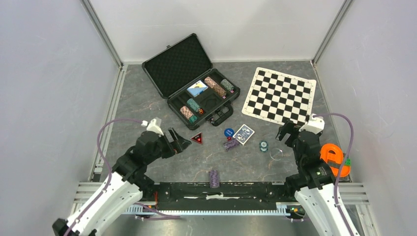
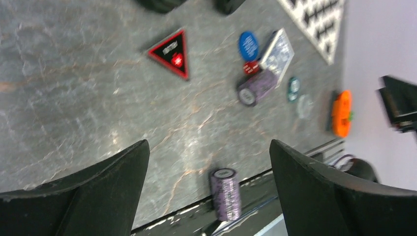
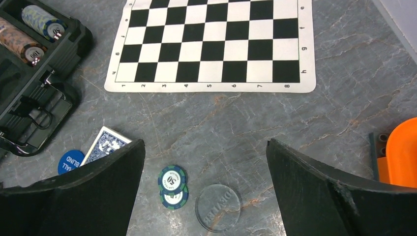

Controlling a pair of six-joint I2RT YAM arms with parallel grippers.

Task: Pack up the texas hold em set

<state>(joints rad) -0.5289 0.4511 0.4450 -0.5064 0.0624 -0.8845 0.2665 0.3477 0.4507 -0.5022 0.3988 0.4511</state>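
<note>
Since the briefcase [image 1: 192, 81] is the main thing, I'll start there. It lies wide open on the tabletop [image 1: 147, 103], well out ahead of the left jaws and far off to the left of the right jaws. It has a hard black shell, bumpy egg-crate foam in the lid, and its handle [image 1: 222, 115] faces the arms. The lower half holds striped chip stacks [image 1: 215, 86] lying on their sides in foam grooves, plus a card deck [image 1: 197, 88] with a blue and white face.

The rest of the set is loose, and both sets of jaws are spread wide with nothing in them.
- Right under the right jaws, between them, are two overlapping green-edged chips [image 3: 172, 186] and a clear round disc [image 3: 218, 206] with embossed lettering.
- Just left of those jaws sit a second deck [image 3: 105, 143], blue patterned back up and half hidden by a finger, and the flat blue round button [image 3: 70, 161].
- Beyond the left jaws, a purple striped stack [image 2: 255, 87] lies on its side touching that deck.
- Another purple stack [image 2: 225, 193] lies between the left jaws at the tabletop's near edge.
- A black triangle with a red border [image 2: 172, 52] lies flat ahead of the left jaws.

The tabletop is grey with marble-like veins. A checkered chess mat [image 3: 211, 44] lies flat ahead of the right jaws, and an orange plastic thing [image 3: 403, 152] sits to their right.
</note>
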